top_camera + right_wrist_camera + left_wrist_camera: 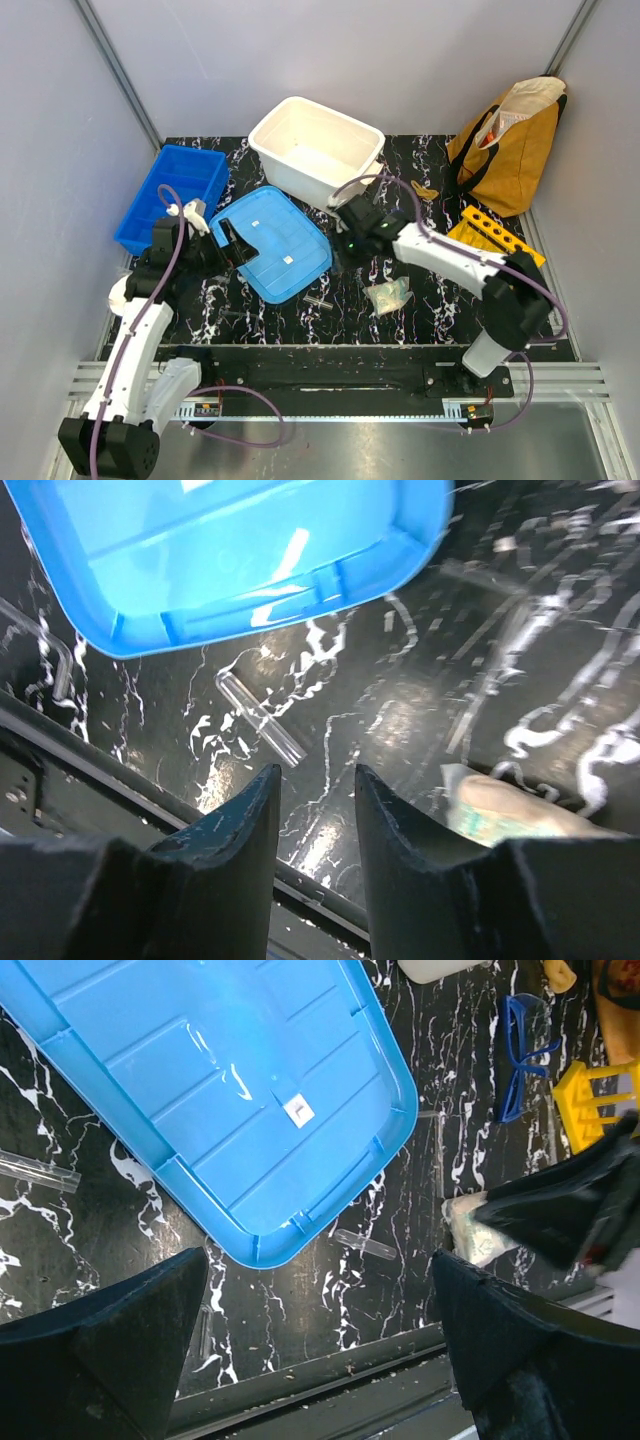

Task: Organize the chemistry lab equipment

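Blue plastic comes first: a bin [175, 195] sits on the black marbled desk [440, 310] just to the left of my left claw [228, 238]. That claw hangs over the left edge of a blue lid [275, 245] lying flat on the desk, its fingers [100, 1350] spread wide with nothing between them. In its wrist view a clear test tube [365, 1245] lies on the desk just off the lid's rounded corner, ahead of the gap between the fingers, and a second tube [35, 1168] lies apart on the other side of the lid. Beyond both claws, roughly between them, stands a white tub [315, 150], close to the lid's far corner. My right claw [345, 248] hovers low beside the lid's right edge; its fingers [235, 850] are drawn nearly together, a slim gap left, gripping nothing, and the first tube lies just ahead of their tips. A crumpled clear packet [388, 295] lies near this claw on its right. Blue safety goggles [520, 1050] show only in the left wrist view, past the packet. Further right of the claw rests a yellow tube rack [495, 235], with a mustard tote bag [515, 140] in the corner beyond it.
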`<state>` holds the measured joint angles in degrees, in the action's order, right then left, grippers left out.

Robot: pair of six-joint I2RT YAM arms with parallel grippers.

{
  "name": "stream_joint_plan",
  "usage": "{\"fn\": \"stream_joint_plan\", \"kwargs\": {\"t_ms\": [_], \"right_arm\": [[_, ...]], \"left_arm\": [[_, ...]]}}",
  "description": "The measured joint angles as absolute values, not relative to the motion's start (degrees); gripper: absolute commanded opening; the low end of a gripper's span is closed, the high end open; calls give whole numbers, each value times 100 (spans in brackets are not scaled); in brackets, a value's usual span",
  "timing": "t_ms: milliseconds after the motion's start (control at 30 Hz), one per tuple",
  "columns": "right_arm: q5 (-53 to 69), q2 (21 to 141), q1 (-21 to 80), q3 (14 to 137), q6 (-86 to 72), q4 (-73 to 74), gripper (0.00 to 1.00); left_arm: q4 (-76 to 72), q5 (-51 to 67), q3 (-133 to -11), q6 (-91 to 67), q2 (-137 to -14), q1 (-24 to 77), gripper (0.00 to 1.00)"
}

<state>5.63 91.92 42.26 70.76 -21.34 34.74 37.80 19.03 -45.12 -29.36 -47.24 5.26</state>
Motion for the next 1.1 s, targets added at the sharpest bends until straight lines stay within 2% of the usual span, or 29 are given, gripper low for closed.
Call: {"fn": "stream_joint_plan", "kwargs": {"t_ms": [133,367,500,900,1100], "right_arm": [[569,9660,4814,7078,-1999,3288,45],[499,10250,5419,7358,-1717,3133,45],[357,10532,5559,7583,-1605,3129,45],[132,11028,5824,7885,-1492,3249,44],[-97,11273,5933,7889,-1481,3280,40]], "left_arm": [[3780,2075,-4442,-3059,-4613,364,99],[3789,2051,-4252,-3273,-4438,5,99],[3809,2062,-4119,-3437,-4362,-353,99],[3804,2102,-4091,-3503,-4248,-497,99],[3806,2086,-4064,-3500,-4241,-497,98]]}}
